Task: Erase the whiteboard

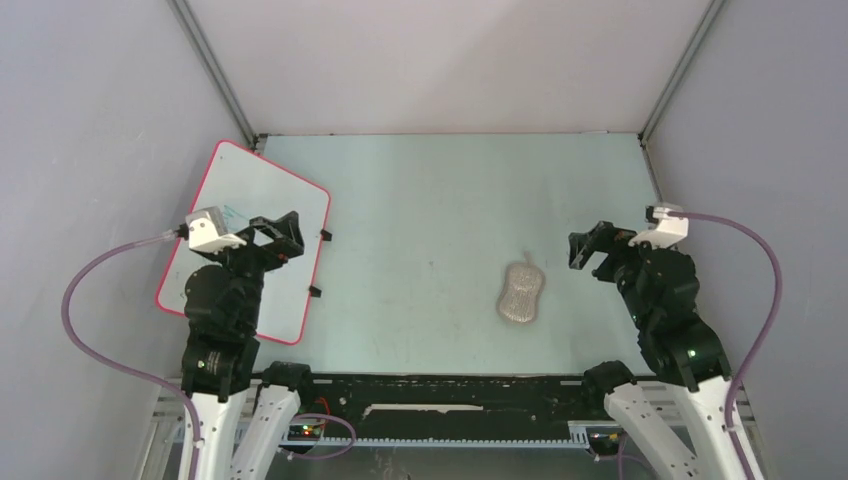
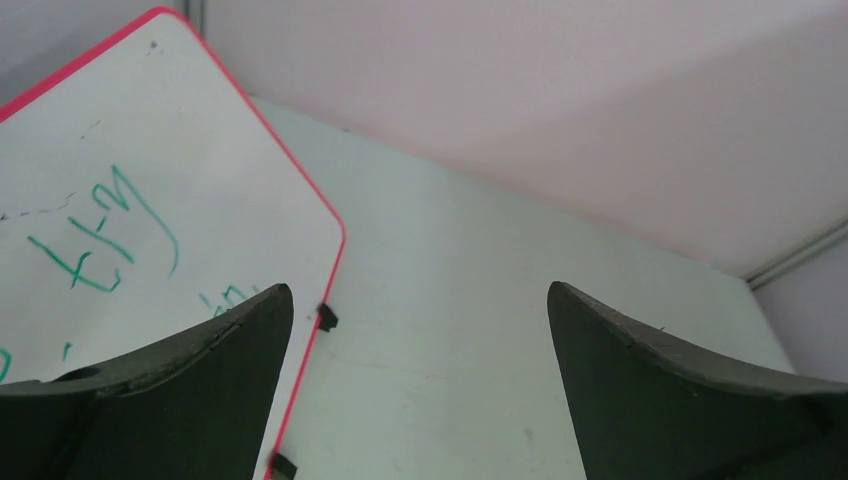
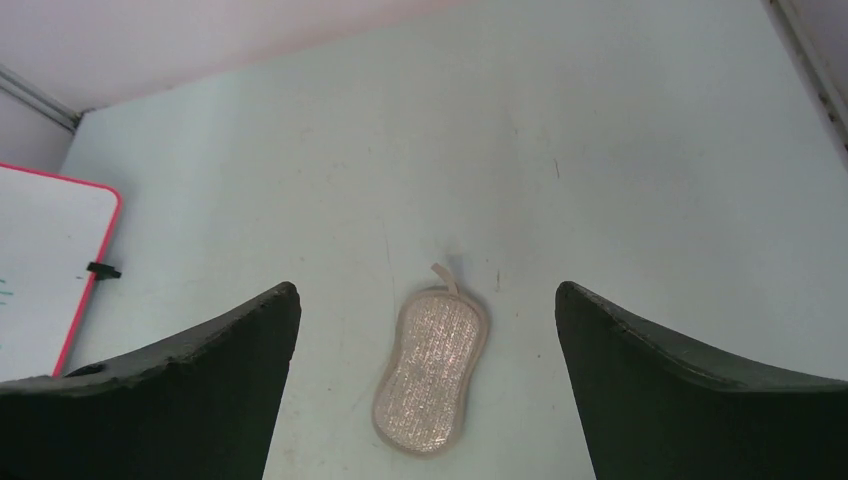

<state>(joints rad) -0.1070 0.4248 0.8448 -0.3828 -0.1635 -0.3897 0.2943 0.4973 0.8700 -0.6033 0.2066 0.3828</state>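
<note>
The whiteboard (image 1: 275,195) lies flat at the table's left, white with a red-pink rim and two black clips on its right edge. Green handwriting shows on it in the left wrist view (image 2: 130,190); its corner also shows in the right wrist view (image 3: 40,260). My left gripper (image 1: 278,236) is open and empty above the board's right part. A small grey knobbly cloth pad (image 1: 521,291) lies right of the table's middle; it shows in the right wrist view (image 3: 432,368). My right gripper (image 1: 590,250) is open and empty, above the table just right of the pad.
Grey enclosure walls (image 1: 90,110) stand close on the left, right and back. The pale green table (image 1: 430,200) runs to a black rail (image 1: 440,392) at the near edge, between the arm bases.
</note>
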